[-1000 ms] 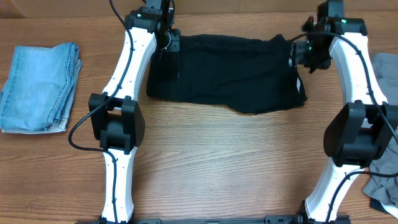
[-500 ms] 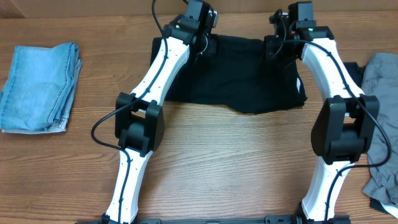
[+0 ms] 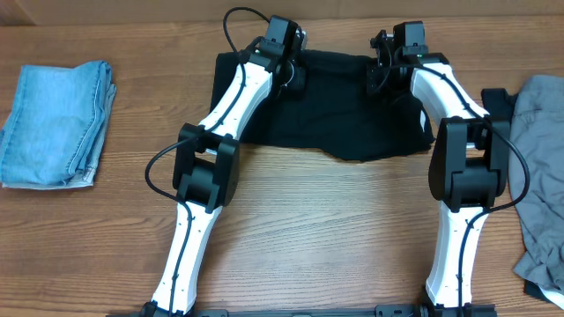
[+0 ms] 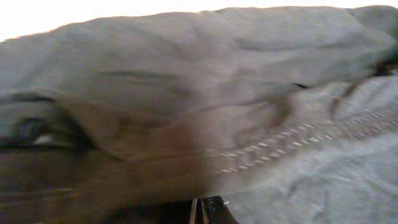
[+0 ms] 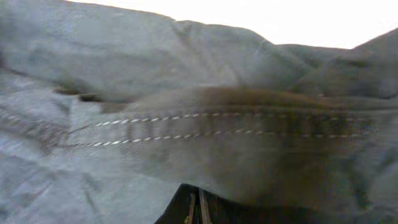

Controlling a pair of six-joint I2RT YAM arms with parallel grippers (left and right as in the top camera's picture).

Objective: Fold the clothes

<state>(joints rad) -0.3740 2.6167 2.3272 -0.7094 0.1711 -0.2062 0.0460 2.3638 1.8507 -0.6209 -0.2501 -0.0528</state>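
A black garment (image 3: 339, 110) lies spread across the far middle of the table. My left gripper (image 3: 295, 72) is at its far edge, left of centre, shut and empty. At the same edge, right of centre, my right gripper (image 3: 381, 77) is also shut and empty. In the left wrist view the garment (image 4: 249, 106), with a stitched hem, fills the frame above the closed gripper (image 4: 202, 211). The right wrist view is the same: hemmed garment (image 5: 205, 124) over the closed gripper (image 5: 194, 208).
Folded blue jeans (image 3: 57, 123) lie at the table's left edge. A heap of grey clothes (image 3: 542, 167) sits at the right edge with a dark piece (image 3: 496, 99) beside it. Bare wooden table (image 3: 335, 229) lies in front of the garment.
Both grippers have moved inward from the garment's outer corners toward its middle. The right gripper has closed; the left stayed shut.
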